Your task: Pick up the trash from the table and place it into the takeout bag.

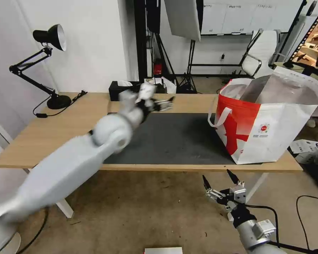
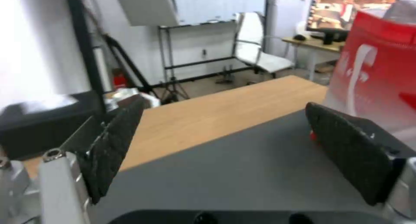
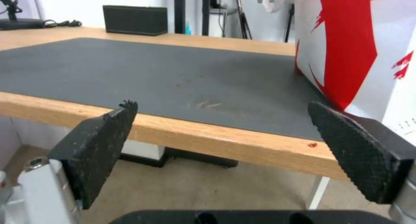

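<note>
The takeout bag (image 1: 268,120), white and red with a foil lining, stands open at the right end of the table (image 1: 60,127). It rests partly on the dark grey mat (image 1: 176,137). The trash is out of view; only a tiny red crumb (image 3: 312,145) lies on the table's front edge. My left gripper (image 1: 163,103) hovers open over the mat's far edge, left of the bag (image 2: 381,64), with nothing between its fingers (image 2: 117,136). My right gripper (image 1: 217,175) hangs open just in front of the table's front edge, facing the mat (image 3: 173,77) and the bag (image 3: 359,38).
A black tissue box (image 1: 125,88) sits at the table's back edge, just behind my left gripper. A black desk lamp (image 1: 49,63) stands at the back left corner. Tripod stands and a white chair (image 1: 261,53) are behind the table. A cable lies on the floor at right.
</note>
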